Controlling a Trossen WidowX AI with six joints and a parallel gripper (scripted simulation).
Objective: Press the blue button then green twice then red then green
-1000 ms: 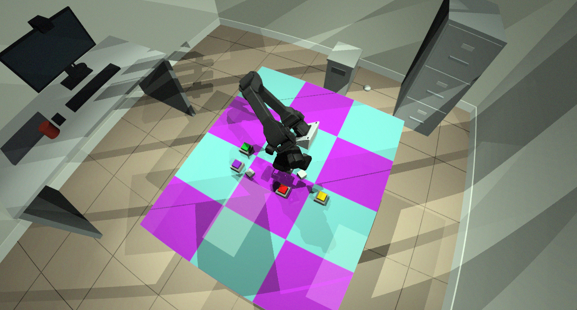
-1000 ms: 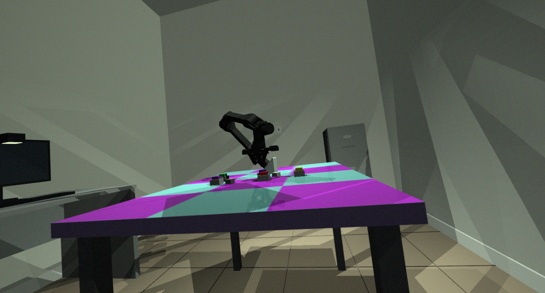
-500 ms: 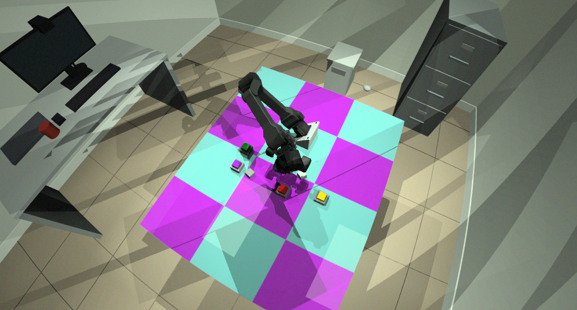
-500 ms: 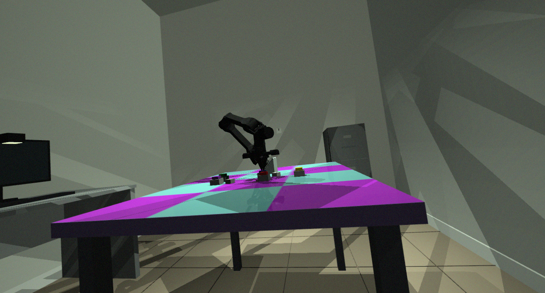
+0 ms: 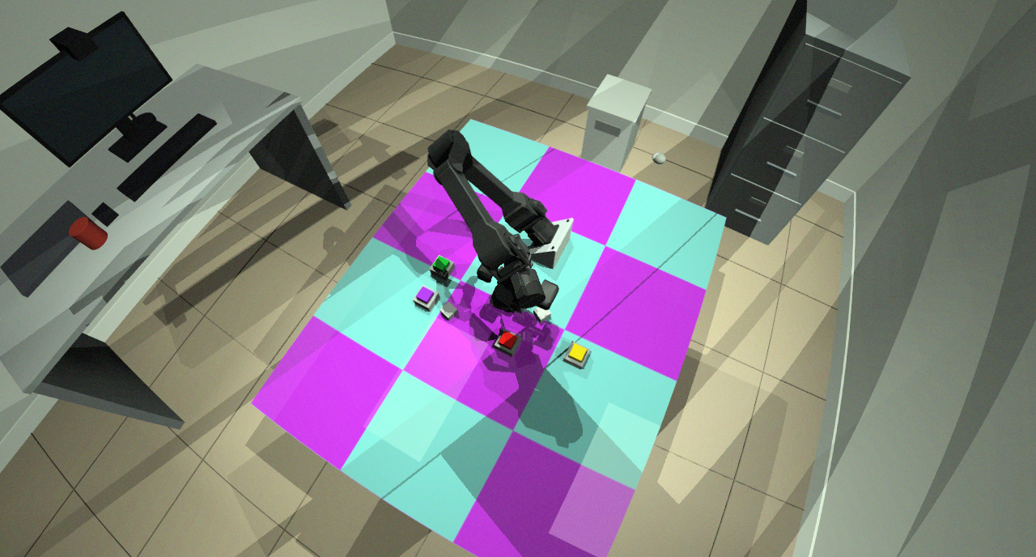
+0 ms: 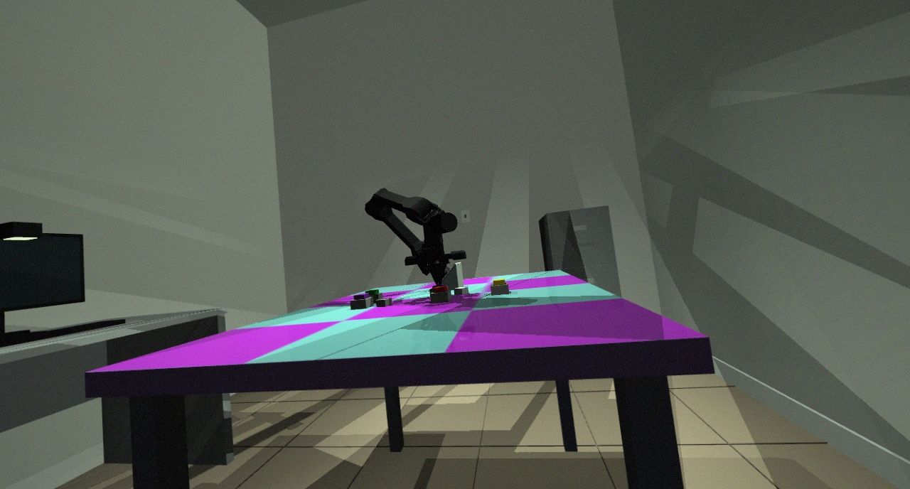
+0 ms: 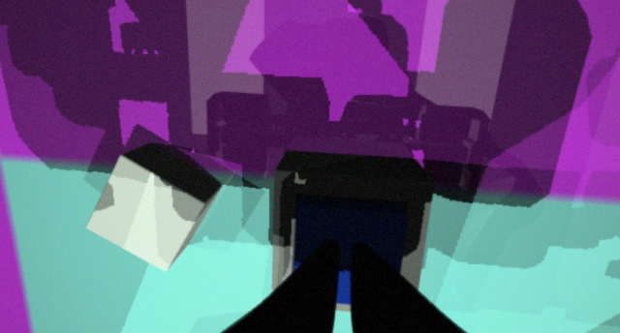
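My gripper is shut and empty, and points straight down. In the wrist view its closed fingertips rest on the near part of the blue button, which sits in a grey housing in deep shadow. In the top view the arm hides the blue button. The green button stands to the left near the arm's base. The red button stands just in front of the gripper.
A purple button and a yellow button also stand on the checkered table. One white block lies close beside the blue button. Another block lies near the purple button.
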